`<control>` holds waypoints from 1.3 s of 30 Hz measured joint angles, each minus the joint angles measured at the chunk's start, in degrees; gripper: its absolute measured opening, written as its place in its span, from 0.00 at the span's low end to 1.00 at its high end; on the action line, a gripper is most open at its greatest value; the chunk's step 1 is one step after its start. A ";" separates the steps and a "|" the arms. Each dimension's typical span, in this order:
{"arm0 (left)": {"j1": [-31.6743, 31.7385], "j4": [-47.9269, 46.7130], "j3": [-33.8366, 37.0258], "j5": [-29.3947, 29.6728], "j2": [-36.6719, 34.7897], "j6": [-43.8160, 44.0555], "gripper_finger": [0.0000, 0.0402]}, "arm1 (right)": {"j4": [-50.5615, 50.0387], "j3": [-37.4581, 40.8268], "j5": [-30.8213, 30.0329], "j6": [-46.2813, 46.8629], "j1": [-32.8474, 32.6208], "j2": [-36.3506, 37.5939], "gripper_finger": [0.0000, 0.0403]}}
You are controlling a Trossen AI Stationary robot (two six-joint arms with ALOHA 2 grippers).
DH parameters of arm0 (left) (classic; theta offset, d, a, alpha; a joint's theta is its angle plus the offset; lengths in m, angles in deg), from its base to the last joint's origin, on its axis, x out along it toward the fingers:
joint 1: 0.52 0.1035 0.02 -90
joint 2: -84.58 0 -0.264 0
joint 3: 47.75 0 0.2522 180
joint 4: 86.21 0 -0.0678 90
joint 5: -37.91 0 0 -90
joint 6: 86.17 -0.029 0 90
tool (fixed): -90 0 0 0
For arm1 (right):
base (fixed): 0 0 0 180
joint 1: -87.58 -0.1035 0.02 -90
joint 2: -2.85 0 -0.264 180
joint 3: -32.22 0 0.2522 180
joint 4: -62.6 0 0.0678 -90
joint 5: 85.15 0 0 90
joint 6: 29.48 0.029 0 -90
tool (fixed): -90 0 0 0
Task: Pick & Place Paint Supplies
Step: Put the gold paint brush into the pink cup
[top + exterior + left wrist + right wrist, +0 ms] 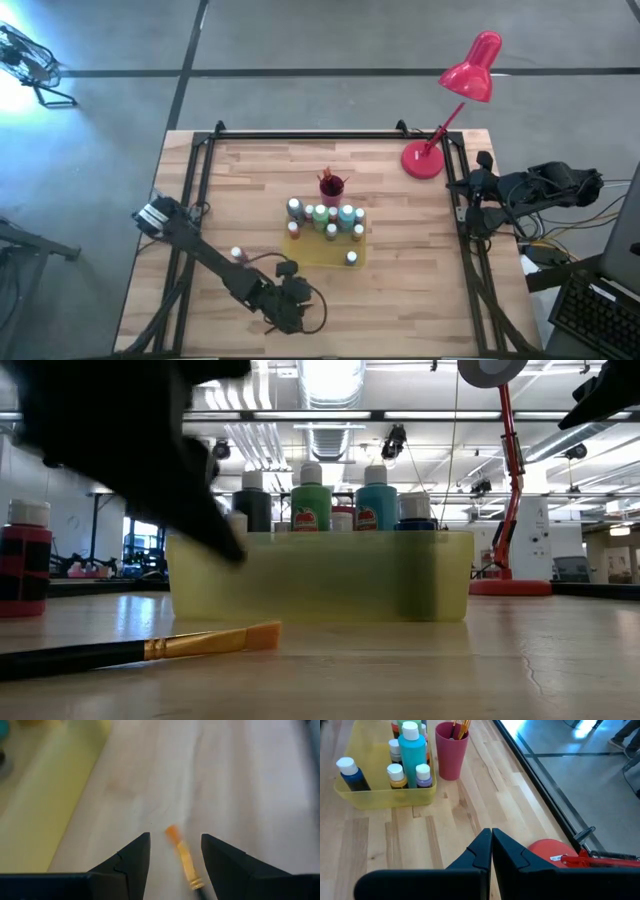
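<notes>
A thin dark-handled brush (130, 652) with an orange tip (176, 840) lies flat on the wood near the table's near edge. My left gripper (175, 836) is open over it, one finger on each side of the tip end, touching nothing; in the high view it (290, 303) sits near-left of the yellow tray. Several paint bottles (325, 218) stand in that tray (318, 258). One white-capped bottle (237, 255) stands alone on the table to the tray's left. More brushes stand in the magenta cup (331, 186). My right gripper (491, 845) is shut and waits at the right edge.
A red desk lamp (455, 95) stands with its base (423, 160) on the far right corner. Black frame rails (200, 170) run along the table's left, right and far sides. Bare wood lies right of the tray and along the near edge.
</notes>
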 joint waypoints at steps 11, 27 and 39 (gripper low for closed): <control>0.95 5.09 2.86 -0.01 0.39 -0.69 0.46 | 0.00 0.00 0.00 0.00 0.00 0.00 0.02; 1.65 9.81 2.66 -1.99 3.47 -2.40 0.46 | 0.00 0.00 0.00 0.00 0.00 0.00 0.02; 1.99 12.58 2.88 -3.76 4.28 -1.55 0.40 | 0.00 0.00 0.00 0.00 0.00 0.00 0.02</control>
